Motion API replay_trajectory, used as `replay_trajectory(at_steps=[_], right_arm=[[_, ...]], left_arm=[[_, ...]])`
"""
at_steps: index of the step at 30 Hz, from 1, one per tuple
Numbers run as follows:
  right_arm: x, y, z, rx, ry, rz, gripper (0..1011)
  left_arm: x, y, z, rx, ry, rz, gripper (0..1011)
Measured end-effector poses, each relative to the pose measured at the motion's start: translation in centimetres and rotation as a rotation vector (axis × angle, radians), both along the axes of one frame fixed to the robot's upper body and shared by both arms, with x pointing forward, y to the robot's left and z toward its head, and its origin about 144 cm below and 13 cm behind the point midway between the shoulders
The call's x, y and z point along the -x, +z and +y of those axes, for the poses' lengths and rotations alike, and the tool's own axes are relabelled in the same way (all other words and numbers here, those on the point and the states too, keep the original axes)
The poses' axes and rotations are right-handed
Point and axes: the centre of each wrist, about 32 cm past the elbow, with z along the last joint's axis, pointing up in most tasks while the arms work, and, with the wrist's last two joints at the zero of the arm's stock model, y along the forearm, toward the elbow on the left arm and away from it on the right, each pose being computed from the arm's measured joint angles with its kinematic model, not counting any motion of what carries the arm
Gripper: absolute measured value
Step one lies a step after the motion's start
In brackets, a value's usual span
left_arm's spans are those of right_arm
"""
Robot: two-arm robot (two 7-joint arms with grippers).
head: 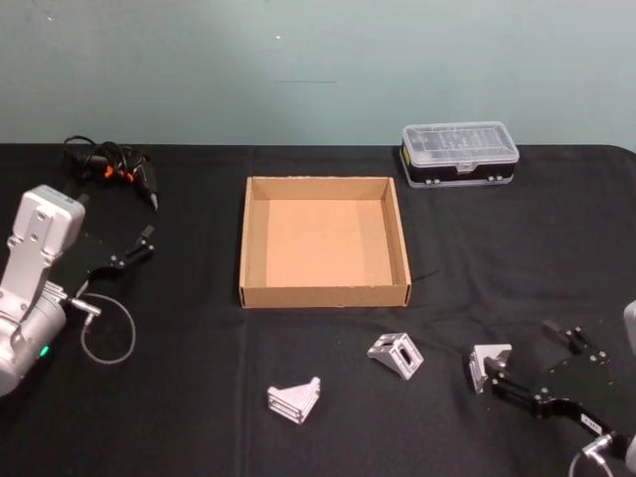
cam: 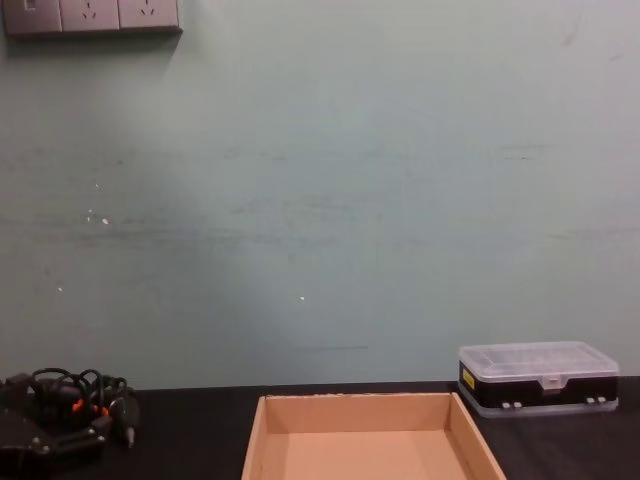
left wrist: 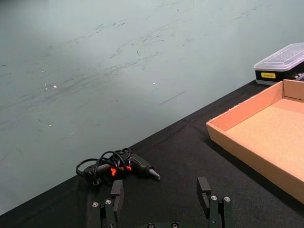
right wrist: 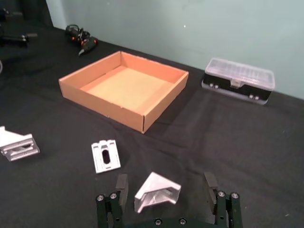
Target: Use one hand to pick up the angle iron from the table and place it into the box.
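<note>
The angle iron [right wrist: 156, 194] lies between the right gripper's [right wrist: 165, 184] spread jaws on the table [head: 517, 248], front-right of the box [head: 323, 295], so the grasp seems next: close, lift, clear the near wall; the left gripper [head: 141, 243], also open-jawed, idles left of the box.

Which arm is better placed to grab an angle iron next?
Right. The black two-fingered right gripper has open fingers on either side of a silver metal angle iron on the black table. The left gripper sits at the table's left, by a black corded tool.
</note>
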Motion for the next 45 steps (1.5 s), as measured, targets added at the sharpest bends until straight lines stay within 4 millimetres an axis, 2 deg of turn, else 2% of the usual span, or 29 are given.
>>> replay_trajectory(at_steps=[18,30,45], right_arm=[[-1.4,-2.2,0.3,-0.002,0.009,0.056,1002],[-2.4,-3.1,0.9,0.013,0.025,0.067,1000],[-2.7,-3.5,1.1,0.019,0.012,0.078,1000]], left_arm=[[0.0,0.0,0.0,0.000,0.000,0.000,1011],[0.0,0.0,0.0,0.000,0.000,0.000,1011],[0.0,0.0,0.0,0.000,0.000,0.000,1011]])
